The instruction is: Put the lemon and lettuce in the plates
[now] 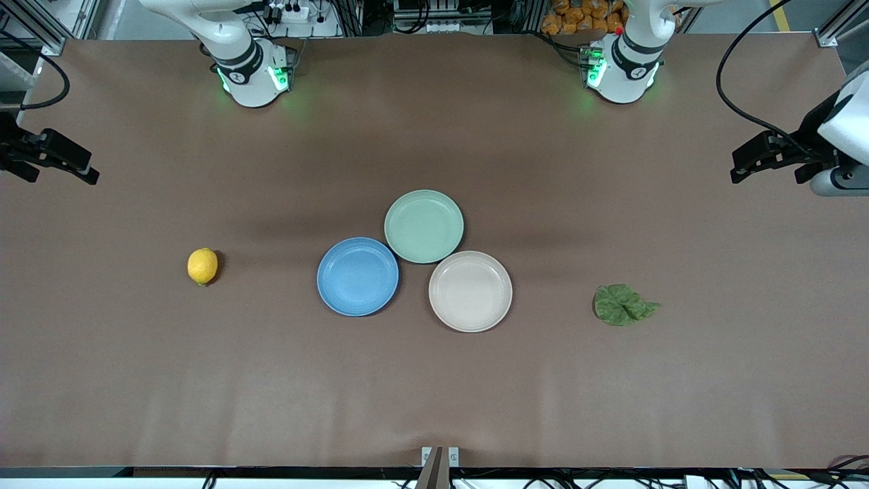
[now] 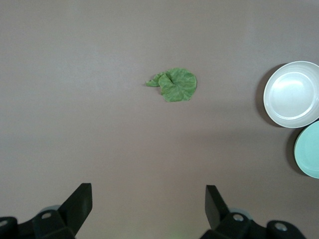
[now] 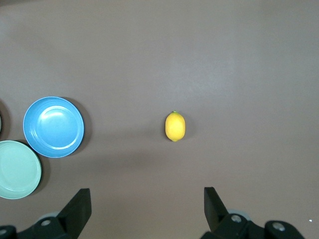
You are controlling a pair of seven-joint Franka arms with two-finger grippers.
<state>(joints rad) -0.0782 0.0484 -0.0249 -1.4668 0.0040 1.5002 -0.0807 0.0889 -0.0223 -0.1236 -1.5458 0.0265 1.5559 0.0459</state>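
Note:
The yellow lemon [image 1: 202, 266] [image 3: 175, 126] lies on the table toward the right arm's end. The green lettuce leaf [image 1: 623, 305] [image 2: 175, 84] lies flat toward the left arm's end. The blue plate [image 1: 358, 276] [image 3: 54, 126] and the beige-white plate [image 1: 470, 291] [image 2: 292, 94] sit empty side by side at mid-table. My left gripper [image 1: 743, 166] [image 2: 148, 194] is open and empty, high over the table's left-arm end, apart from the lettuce. My right gripper [image 1: 85, 170] [image 3: 147, 196] is open and empty, high over the right-arm end, apart from the lemon.
A pale mint-green plate [image 1: 423, 226] [image 2: 310, 149] [image 3: 17, 169] sits empty, touching both other plates and farther from the front camera than they are. Brown table surface [image 1: 434, 394] spreads all around the objects.

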